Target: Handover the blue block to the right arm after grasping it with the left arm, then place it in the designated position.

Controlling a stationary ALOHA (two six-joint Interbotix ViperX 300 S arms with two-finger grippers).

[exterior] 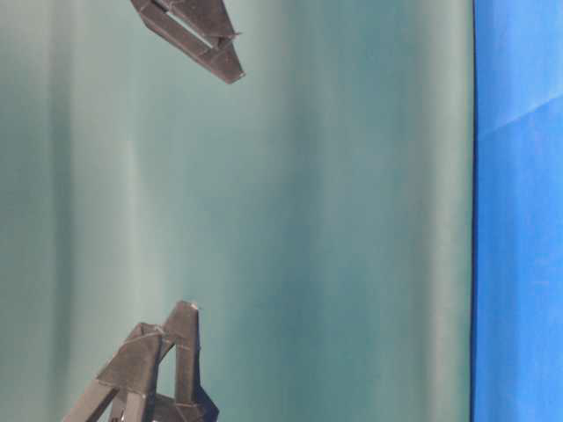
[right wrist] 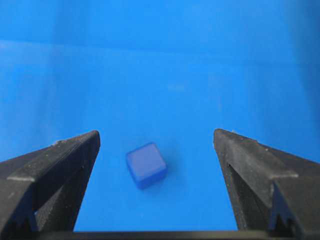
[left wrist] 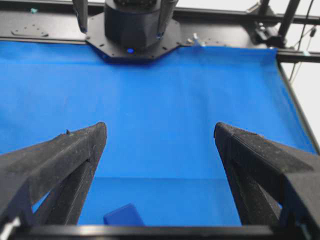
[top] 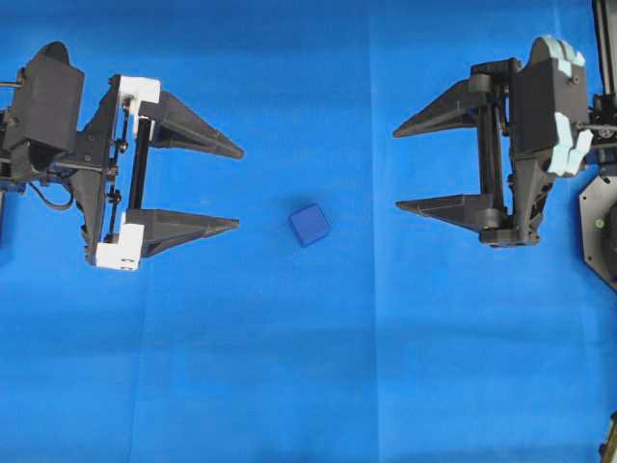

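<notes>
My left claw (top: 239,188) hangs over the cloth (top: 289,386) at the left of the overhead view, its two long black fingers spread wide and holding nothing. Its wrist camera shows both fingers (left wrist: 60,165) far apart with bare blue between them, and only a corner of the block (left wrist: 124,216) peeking in at the bottom edge, nearer my left-hand finger than the middle.

The block (top: 309,225) lies flat on the cloth between my two claws, near the centre of the overhead view, level with the lower finger of each. It touches neither claw. It sits turned a little, so its faces do not square up with my fingers.

I judge it light, rigid and smooth: a small solid cube with softly rounded edges, nothing that would crush or bend. The smoothness and rounding are the worry, since a corner pinch could let it squirt out. I would take it across two opposite flat faces, low on my fingertips, turning my wrist to match its skew, and leave the other pair of faces free for the handover.

My right claw (top: 395,169) waits at the right, also wide open and empty. From its wrist view the block (right wrist: 146,164) rests ahead, between the fingers (right wrist: 257,165) and slightly left of centre.
</notes>
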